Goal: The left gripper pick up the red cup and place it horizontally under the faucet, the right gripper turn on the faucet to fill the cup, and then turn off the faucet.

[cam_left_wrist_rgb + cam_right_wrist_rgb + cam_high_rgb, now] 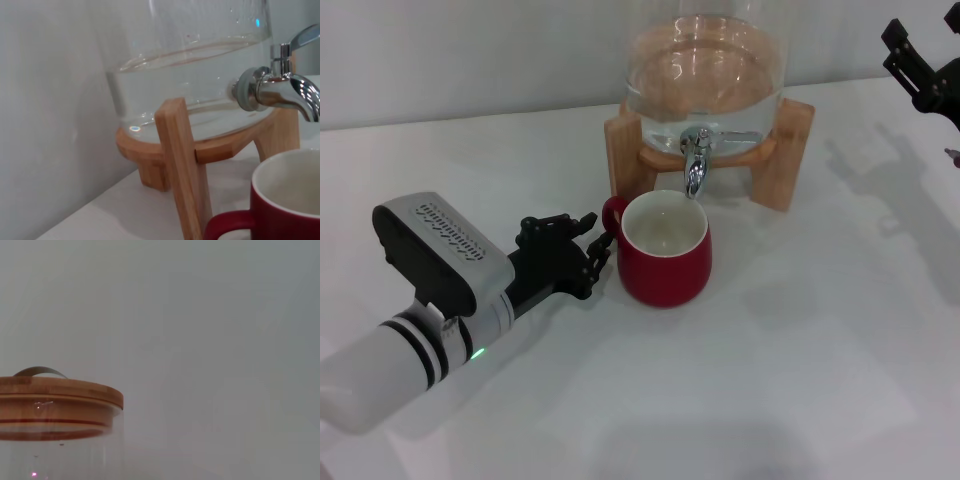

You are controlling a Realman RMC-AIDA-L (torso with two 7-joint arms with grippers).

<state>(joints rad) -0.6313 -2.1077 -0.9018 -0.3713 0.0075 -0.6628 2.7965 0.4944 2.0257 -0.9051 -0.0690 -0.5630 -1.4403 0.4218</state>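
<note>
White tabletop [770, 380] holds one squat red ceramic cup [664, 250] upright under one chrome faucet [695, 165]. Left gripper [598, 240] spread beside its handle. Right gripper [920, 65] raised; open and empty. Only right wrist view shows wooden lid [55, 390].

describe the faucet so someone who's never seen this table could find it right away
Find the clear glass dispenser of water at the back of the white table, sitting in a wooden stand. The faucet juts from its lower front, between the stand's legs, directly above the red cup. It is the only shiny chrome piece, with a downturned spout.
</note>
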